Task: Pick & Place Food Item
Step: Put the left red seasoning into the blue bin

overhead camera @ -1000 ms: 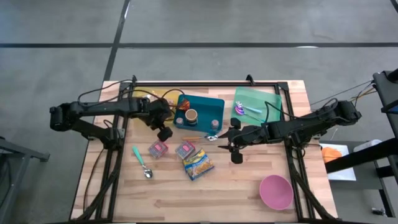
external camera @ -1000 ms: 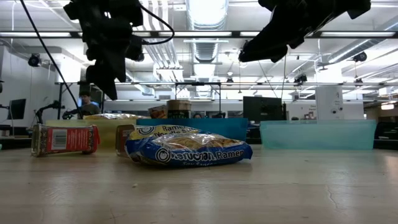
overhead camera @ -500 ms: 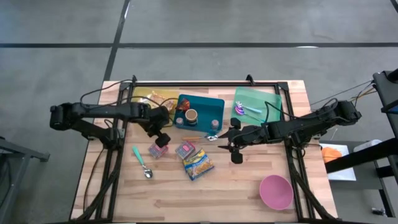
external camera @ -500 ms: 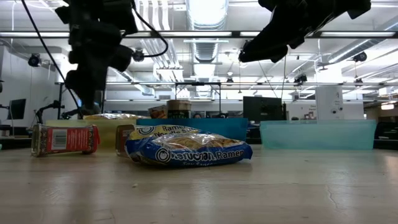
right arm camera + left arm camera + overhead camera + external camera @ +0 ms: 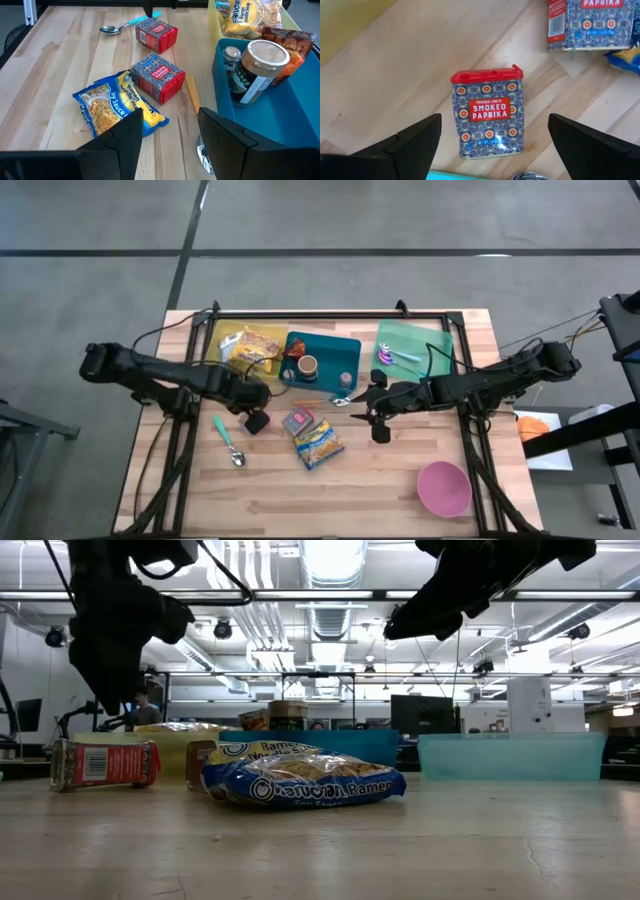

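Wooden worktop (image 5: 400, 480) carries the smoked paprika tin (image 5: 488, 113) flat at frame centre of the left wrist view, straddled by the spread, empty left pincer (image 5: 495, 142): drop straight, close across its narrow sides; right pincer (image 5: 375, 420) waits half-parted, empty, mid-frame.

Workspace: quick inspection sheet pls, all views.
Surface: wooden table, bare at the front edge.
Job's things: two paprika tins, ramen pack, all lying loose.
Clutter: spoon, pink bowl, yellow bin, blue bin, green bin.
Grippers: left gripper open above one tin; right gripper part open, holding nothing.
Cables: run along both arms.
Surroundings: lab benches; a person in the distance.
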`<state>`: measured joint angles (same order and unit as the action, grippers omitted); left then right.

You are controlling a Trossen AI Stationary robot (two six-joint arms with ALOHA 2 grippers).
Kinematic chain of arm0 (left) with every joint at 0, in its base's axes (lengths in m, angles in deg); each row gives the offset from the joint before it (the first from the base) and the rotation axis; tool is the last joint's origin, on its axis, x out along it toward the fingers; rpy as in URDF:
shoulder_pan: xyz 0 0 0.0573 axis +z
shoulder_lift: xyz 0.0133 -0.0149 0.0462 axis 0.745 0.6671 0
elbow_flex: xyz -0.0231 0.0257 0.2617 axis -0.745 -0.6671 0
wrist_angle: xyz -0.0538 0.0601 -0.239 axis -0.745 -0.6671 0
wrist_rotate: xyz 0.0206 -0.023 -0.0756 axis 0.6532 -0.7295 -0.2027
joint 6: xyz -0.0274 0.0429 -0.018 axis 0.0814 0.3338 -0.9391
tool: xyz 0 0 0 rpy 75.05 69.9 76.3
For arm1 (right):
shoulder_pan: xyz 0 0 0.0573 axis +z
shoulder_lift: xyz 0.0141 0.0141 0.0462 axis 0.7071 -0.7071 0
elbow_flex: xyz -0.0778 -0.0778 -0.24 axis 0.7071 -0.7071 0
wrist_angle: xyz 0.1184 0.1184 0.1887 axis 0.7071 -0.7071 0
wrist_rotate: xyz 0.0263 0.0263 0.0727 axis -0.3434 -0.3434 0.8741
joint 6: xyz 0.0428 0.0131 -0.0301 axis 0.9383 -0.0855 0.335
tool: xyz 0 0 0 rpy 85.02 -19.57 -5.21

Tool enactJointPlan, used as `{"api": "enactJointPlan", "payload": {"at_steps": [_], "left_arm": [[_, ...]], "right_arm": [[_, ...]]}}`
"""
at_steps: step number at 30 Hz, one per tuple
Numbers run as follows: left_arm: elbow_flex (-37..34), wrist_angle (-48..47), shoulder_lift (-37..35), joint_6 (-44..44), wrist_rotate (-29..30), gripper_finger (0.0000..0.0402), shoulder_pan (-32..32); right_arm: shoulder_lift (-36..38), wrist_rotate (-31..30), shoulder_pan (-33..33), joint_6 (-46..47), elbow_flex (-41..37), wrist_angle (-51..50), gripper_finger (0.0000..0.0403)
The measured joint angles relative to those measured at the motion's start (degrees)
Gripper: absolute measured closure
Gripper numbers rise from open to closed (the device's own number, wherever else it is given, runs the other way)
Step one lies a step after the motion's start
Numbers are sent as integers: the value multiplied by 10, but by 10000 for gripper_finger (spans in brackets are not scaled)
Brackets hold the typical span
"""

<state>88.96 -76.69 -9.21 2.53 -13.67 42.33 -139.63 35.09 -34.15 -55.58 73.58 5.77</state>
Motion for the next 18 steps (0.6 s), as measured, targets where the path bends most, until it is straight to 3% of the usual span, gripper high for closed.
{"api": "enactJointPlan", "payload": {"at_steps": [6,18], "left_arm": [[-6,11,21,-10,17,27,-40],[-6,24,81,-1,22,27,-41]], "right_arm": [[0,0,0,0,0,1,213],[0,13,1,26,0,1,213]]}}
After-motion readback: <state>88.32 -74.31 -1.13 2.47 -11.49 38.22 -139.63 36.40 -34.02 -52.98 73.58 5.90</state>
